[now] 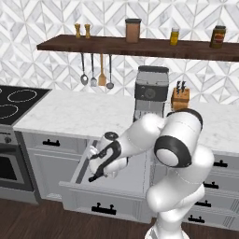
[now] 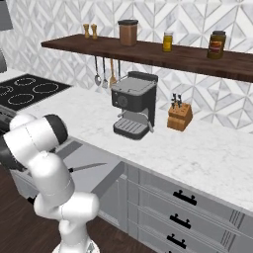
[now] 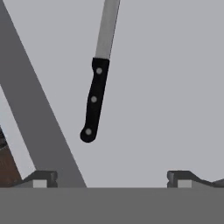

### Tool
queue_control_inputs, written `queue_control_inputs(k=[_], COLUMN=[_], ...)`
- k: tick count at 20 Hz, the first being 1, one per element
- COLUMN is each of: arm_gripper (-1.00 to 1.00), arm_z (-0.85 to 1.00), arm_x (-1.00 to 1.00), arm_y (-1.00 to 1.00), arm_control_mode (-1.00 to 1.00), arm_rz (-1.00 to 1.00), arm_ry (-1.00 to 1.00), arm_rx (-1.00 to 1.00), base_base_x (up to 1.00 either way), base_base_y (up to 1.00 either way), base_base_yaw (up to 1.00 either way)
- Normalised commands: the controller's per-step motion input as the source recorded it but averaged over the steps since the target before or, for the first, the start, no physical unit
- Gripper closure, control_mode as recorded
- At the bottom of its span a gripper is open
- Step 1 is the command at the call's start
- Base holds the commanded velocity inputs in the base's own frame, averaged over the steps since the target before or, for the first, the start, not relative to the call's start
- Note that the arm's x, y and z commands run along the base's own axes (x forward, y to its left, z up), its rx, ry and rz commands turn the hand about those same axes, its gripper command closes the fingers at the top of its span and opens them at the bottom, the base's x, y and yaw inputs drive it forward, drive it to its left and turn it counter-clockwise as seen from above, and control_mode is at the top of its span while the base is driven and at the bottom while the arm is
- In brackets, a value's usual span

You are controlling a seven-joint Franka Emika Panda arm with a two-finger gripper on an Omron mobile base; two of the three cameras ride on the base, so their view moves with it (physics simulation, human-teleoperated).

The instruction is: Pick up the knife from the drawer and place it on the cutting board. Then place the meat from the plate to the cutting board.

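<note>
The tool point(image 3: 111, 178) is hanging over the pulled-out drawer point(image 1: 128, 179) with its two tips spread wide and gripping nothing. In the hand view the knife point(image 3: 97, 83) is lying flat on the drawer's light floor, ahead of the tips and a little toward the left one, with its black handle nearest the tool and its grey blade pointing away. In the right base view the knife point(image 2: 88, 167) is showing on the drawer floor just past the arm. The first step, fetching the knife, seems to be under way, with the tool lining up and not yet touching. The next move probably calls for shifting slightly toward the handle, lowering until the tips are straddling it, then closing. The drawer wall point(image 3: 35, 109) is running close on the left, so the descent needs care.
</note>
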Motion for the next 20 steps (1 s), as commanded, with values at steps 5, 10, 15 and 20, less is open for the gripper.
queue_control_inputs(k=[5,10,15,20], arm_gripper=[-1.00,-1.00,-1.00,-1.00], arm_z=[0.02,-0.13,-0.13,-0.21], arm_x=[0.39,0.05,0.00,0.07], arm_y=[-0.35,-0.20,0.00,0.00], arm_control_mode=[-1.00,-1.00,-1.00,-1.00], arm_rz=[0.04,0.05,0.03,0.00], arm_ry=[0.09,0.00,0.00,0.00], arm_rx=[0.02,-0.01,-0.03,-0.03], base_base_x=[0.00,0.00,0.00,0.00], base_base_y=[0.00,0.00,0.00,0.00], base_base_yaw=[0.00,0.00,0.00,0.00])
